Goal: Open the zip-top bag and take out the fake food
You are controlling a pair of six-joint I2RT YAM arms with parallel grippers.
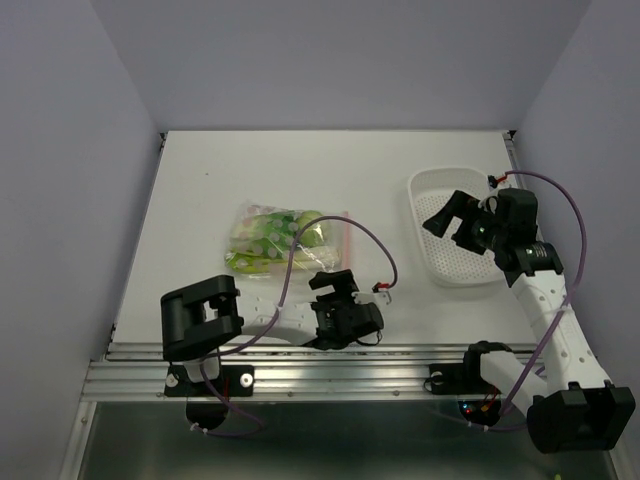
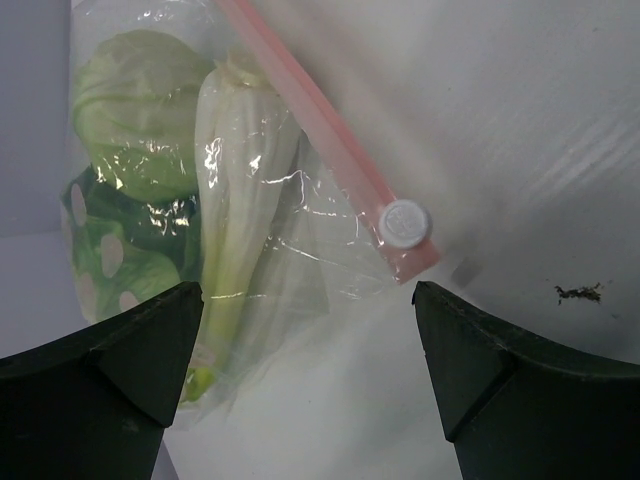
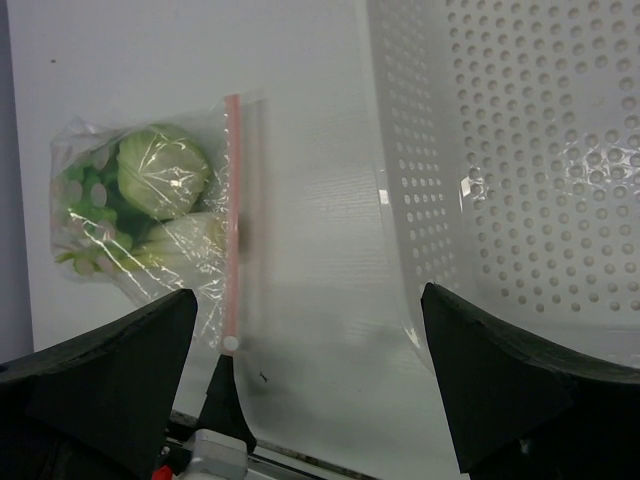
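The zip-top bag lies flat on the white table, its pink zipper strip along the right edge. Inside it is the fake food: a pale green lettuce ball, a pale leafy stalk and a dark green leaf. The strip's white slider sits at the near end. My left gripper is open and empty just in front of the bag's near right corner. My right gripper is open and empty, above the left rim of the basket; its wrist view shows the bag farther left.
A white perforated basket stands at the right of the table, also in the right wrist view. A small dark speck lies on the table. The metal rail runs along the near edge.
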